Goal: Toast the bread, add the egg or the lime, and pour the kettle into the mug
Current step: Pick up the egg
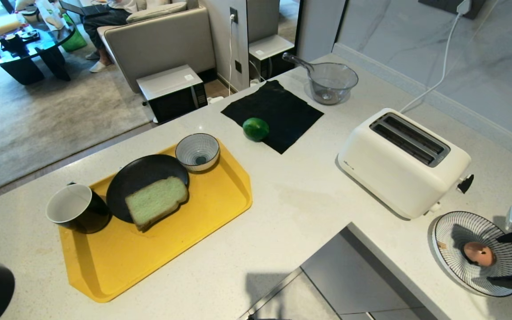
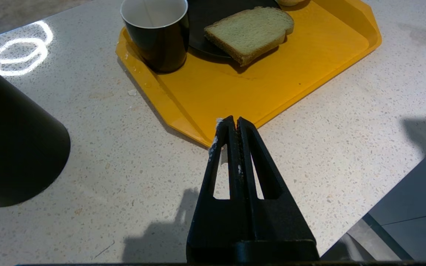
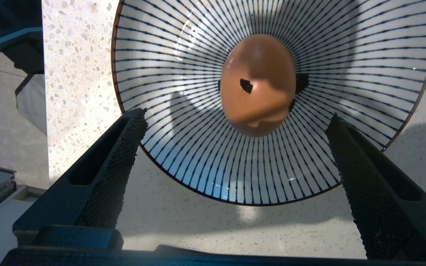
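1. Where the speckled stone counter [image 1: 309, 209] turns a corner, one striped plate [image 1: 449, 231] with fine radial blue lines carries one smooth pinkish-orange egg [image 1: 479, 254] with a small dark mark on its shell.
2. One right pincer [image 1: 511, 258] reaches in from the right edge of the head view, level with the plate; its two black fingers [image 3: 120, 155], faced with a fine diamond-knurl texture, are spread wide on either side of the egg without touching it.
3. One left pincer [image 2: 233, 123] hangs above the counter just beside the near corner of the tray, its two black fingers pressed together and empty.
4. One glossy yellow tray [image 1: 202, 231] holds one round black plate [image 1: 131, 182], one thick square slice of pale green bread [image 1: 156, 201] with a brown crust, lying on that plate, and one striped bowl [image 1: 197, 152].
5. One mug [image 1: 76, 214], black outside and white inside, stands at the tray's left corner.
6. One rounded dark green lime [image 1: 256, 129] rests on the edge of one black cloth [image 1: 278, 111].
7. One white two-slot toaster [image 1: 405, 162] and one clear handled bowl [image 1: 331, 82] stand farther back.
8. One matte black kettle [image 2: 13, 147] stands at the near left, partly out of view.
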### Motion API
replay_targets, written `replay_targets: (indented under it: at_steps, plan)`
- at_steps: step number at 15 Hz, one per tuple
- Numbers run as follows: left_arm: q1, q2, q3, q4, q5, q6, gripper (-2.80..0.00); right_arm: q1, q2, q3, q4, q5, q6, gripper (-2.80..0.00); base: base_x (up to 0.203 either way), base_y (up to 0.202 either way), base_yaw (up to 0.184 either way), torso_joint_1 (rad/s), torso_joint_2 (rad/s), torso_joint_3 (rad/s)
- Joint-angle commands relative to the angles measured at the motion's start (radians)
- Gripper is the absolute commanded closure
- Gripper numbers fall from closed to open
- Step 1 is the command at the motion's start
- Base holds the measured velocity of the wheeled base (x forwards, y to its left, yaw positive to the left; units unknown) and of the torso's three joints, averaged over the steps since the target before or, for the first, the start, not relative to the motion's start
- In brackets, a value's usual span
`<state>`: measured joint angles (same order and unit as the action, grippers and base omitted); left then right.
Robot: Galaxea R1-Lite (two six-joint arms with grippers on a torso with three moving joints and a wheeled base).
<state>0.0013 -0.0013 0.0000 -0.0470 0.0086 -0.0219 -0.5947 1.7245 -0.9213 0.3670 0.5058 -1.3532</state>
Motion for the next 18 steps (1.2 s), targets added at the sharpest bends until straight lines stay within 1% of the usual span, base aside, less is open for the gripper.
replay_targets:
  at_steps: [1,6,9,18]
  plan:
    - [0.0,-0.002,0.017,-0.001,0.001,0.0,0.0,0.014,0.016,-0.008,0.001,0.004,-0.007,-2.8,0.0,0.0,0.0,0.0,0.0,0.0]
    - [0.0,-0.002,0.017,-0.001,0.001,0.0,0.0,0.029,0.064,-0.039,-0.005,-0.003,-0.009,-2.8,0.0,0.0,0.0,0.0,0.0,0.0]
    - [0.0,-0.002,0.017,-0.001,0.001,0.0,0.0,0.038,0.092,-0.037,-0.075,-0.006,-0.006,-2.8,0.0,0.0,0.0,0.0,0.0,0.0]
    - [0.0,-0.002,0.017,-0.001,0.001,-0.001,0.0,0.056,0.094,-0.037,-0.079,-0.019,-0.006,-2.8,0.0,0.0,0.0,0.0,0.0,0.0]
